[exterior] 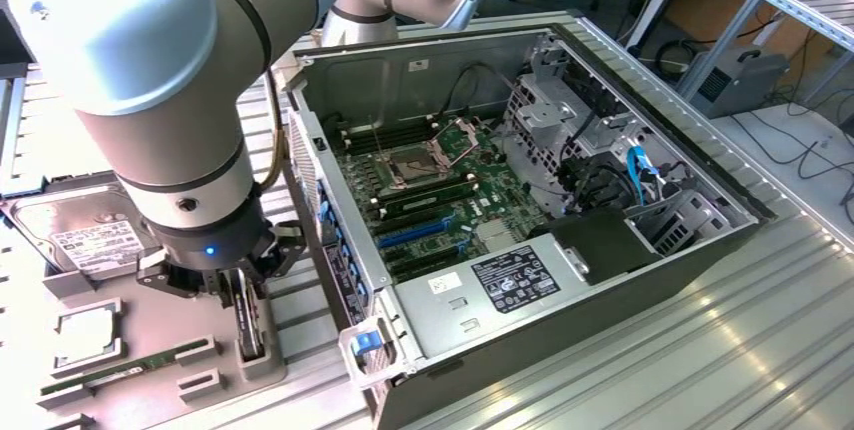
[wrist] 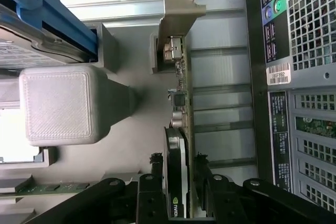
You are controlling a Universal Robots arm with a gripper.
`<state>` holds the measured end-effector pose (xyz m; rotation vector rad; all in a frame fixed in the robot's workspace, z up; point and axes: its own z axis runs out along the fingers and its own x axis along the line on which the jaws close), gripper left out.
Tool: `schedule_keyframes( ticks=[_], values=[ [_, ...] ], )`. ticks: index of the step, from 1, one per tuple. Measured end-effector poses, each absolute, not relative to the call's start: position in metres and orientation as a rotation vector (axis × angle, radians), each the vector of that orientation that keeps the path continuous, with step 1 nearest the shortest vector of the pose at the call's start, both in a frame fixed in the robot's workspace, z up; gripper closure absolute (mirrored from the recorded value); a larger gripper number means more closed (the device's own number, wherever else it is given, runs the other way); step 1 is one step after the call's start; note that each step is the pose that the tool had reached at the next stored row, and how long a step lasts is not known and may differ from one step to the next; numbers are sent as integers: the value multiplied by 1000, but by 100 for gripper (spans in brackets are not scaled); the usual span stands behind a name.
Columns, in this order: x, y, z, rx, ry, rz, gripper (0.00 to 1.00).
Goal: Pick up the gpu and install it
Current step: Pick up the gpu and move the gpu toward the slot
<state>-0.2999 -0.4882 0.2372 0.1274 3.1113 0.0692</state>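
One gpu, one arm | exterior: gripper (exterior: pixel 238 295) low over the holder (exterior: pixel 274 350), gpu (exterior: pixel 247 325) on edge directly beneath it, case (exterior: pixel 400 70) beside | wrist: fingers (wrist: pixel 155 192) narrowed onto both gpu faces, seemingly clamped; long axis crosswise to the closing direction, bracket (wrist: pixel 180 3) far end, card seated in holder.

Bright, even light in the exterior view: white glare streaks the ribbed table (exterior: pixel 721 350) at lower right, a soft sheen rides the arm (exterior: pixel 120 30), the computer case (exterior: pixel 441 170) interior sits shaded. On the wrist view, the grey block (wrist: pixel 58 103) casts a soft shadow.
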Motion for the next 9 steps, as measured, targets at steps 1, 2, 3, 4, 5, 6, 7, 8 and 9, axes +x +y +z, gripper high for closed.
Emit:
schedule_keyframes(
  ticks=[1, 2, 3, 4, 5, 6, 7, 8, 9],
  values=[
    [-300, -488, 237, 128, 3111, 69, 62],
    [-300, -488, 237, 128, 3111, 69, 62],
    [-300, -488, 237, 128, 3111, 69, 62],
    [-300, -488, 237, 128, 3111, 69, 62],
    [-300, -488, 237, 128, 3111, 69, 62],
    [-300, -488, 235, 128, 3111, 70, 62],
    [-300, -488, 236, 128, 3111, 69, 62],
    [-300, -488, 236, 128, 3111, 69, 62],
    [-300, -488, 236, 128, 3111, 69, 62]
  ],
)
